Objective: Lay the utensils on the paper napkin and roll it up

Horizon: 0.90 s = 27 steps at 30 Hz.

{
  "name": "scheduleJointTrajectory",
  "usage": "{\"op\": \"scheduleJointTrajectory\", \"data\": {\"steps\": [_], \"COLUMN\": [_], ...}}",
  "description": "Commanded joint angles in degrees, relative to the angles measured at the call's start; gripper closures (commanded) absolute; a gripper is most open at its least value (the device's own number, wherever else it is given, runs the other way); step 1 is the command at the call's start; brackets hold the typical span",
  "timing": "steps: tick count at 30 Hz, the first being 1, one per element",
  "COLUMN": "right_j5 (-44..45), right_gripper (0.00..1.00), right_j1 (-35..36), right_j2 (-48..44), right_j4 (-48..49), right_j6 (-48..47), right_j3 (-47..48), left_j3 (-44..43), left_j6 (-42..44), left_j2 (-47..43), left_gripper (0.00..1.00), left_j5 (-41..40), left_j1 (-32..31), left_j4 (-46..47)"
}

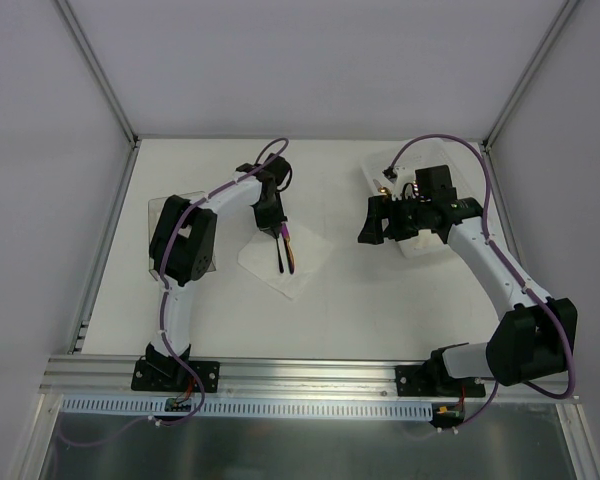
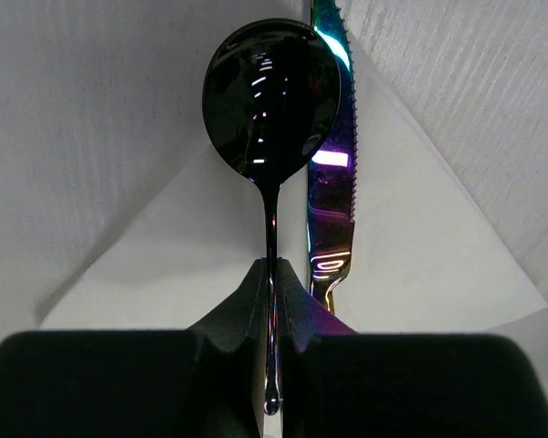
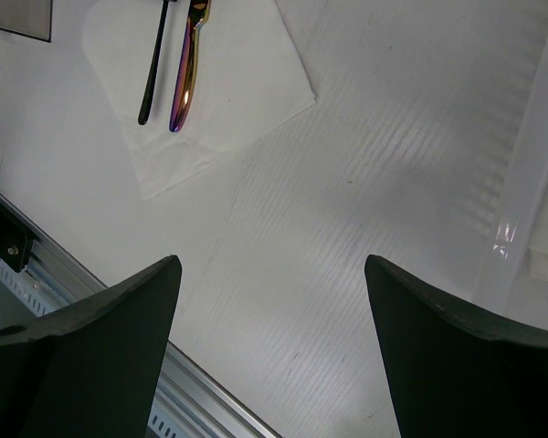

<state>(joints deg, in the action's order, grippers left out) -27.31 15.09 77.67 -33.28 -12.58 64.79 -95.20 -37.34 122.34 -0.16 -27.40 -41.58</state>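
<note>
My left end effector [image 2: 272,278] grips the black spoon [image 2: 272,100] over the paper napkin [image 2: 420,246], beside the iridescent knife [image 2: 333,173] lying there. My right end effector [image 3: 272,265] is released, well off the napkin.

Left gripper [image 2: 272,285] pinched on the spoon [image 2: 272,100] handle; right gripper [image 3: 272,271] hangs wide open.

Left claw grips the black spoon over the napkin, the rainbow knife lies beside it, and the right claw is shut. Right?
Not quite: the right claw is open, fingers wide apart in the right wrist view. The left claw does grip the black spoon over the napkin, rainbow knife beside it.
</note>
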Motion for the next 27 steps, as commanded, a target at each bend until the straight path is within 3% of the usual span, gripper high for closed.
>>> {"op": "scheduleJointTrajectory", "data": {"steps": [1,15,27], "right_j5": [0.2,0.2,0.2], "right_gripper": [0.14,0.14,0.14], "right_j1": [-0.3,-0.3,-0.3], "right_j2": [-0.5,-0.3,0.0], "right_j4": [0.2,0.4,0.4], "right_j6": [-0.3,-0.3,-0.3], "right_j3": [-0.4,-0.5,-0.5], "left_j3": [0.3,-0.6,-0.4], "left_j6": [-1.0,-1.0,-0.5], "left_j2": [-0.9,1.2,1.1], "left_gripper": [1.0,0.99,0.87], "left_j5": [-0.5,-0.1,-0.2], "left_j1": [-0.3,-0.3,-0.3], "left_j4": [0.7,1.5,1.6]}}
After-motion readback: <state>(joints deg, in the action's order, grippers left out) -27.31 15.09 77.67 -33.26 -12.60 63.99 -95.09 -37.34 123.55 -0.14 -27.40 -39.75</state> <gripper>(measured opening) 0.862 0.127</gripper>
